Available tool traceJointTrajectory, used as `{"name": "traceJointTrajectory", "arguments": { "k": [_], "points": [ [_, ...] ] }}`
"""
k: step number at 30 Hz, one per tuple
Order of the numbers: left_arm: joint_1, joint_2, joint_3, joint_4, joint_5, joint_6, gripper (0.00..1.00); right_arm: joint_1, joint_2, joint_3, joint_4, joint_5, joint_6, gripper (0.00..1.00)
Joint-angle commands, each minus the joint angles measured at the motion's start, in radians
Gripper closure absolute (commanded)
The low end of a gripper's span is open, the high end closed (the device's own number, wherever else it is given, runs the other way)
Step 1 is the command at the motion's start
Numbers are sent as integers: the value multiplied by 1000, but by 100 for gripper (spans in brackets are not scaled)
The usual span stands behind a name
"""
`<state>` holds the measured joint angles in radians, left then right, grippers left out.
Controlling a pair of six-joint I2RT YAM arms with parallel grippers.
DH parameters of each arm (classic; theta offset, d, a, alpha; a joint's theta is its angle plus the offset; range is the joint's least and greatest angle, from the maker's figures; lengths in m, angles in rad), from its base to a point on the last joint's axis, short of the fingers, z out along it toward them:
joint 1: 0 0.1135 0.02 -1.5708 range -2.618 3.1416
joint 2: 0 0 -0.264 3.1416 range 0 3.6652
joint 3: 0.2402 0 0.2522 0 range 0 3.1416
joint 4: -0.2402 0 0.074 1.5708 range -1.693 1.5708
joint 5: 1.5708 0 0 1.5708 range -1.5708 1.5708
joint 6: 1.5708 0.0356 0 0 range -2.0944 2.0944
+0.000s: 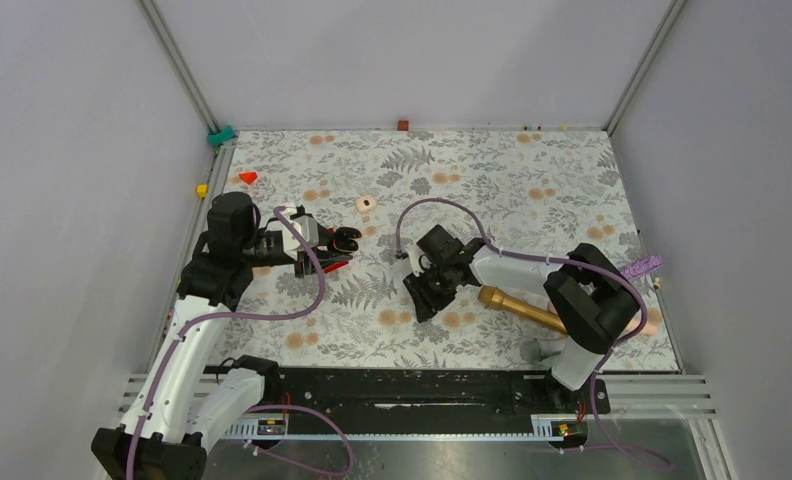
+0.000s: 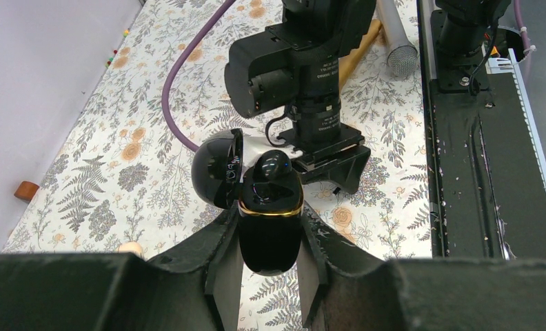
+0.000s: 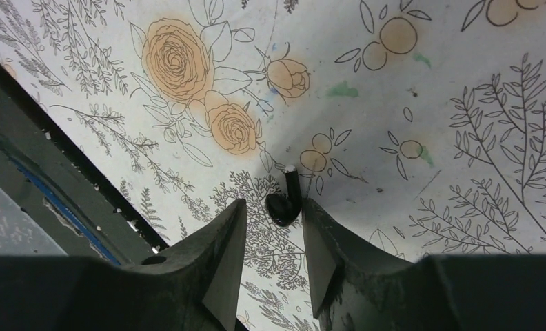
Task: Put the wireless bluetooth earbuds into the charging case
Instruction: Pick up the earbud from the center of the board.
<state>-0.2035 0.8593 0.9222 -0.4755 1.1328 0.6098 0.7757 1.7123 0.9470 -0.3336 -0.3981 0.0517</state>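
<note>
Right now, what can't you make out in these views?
Right wrist view: whether the right gripper touches the black earbud; shadow hides contact.
Top view: that earbud, hidden under the right gripper.

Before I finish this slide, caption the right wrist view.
Open right end effector straddling a black earbud on the floral table.
</note>
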Motion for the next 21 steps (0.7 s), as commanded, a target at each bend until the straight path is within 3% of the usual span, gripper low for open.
{"name": "traceJointTrajectory", "arguments": {
  "k": [1, 5, 12, 21],
  "points": [
    [6, -5, -5, 48, 23, 17, 100, 42, 7, 31, -51, 148, -23, 58],
    [6, -2, -3, 46, 23, 16, 100, 66, 20, 56, -74, 190, -33, 64],
    [6, 3, 0, 48, 23, 15, 100, 152, 52, 115, -128, 271, -104, 64],
    [6, 7, 3, 54, 30, 12, 100, 166, 52, 186, -199, 345, -210, 69]
  ]
}}
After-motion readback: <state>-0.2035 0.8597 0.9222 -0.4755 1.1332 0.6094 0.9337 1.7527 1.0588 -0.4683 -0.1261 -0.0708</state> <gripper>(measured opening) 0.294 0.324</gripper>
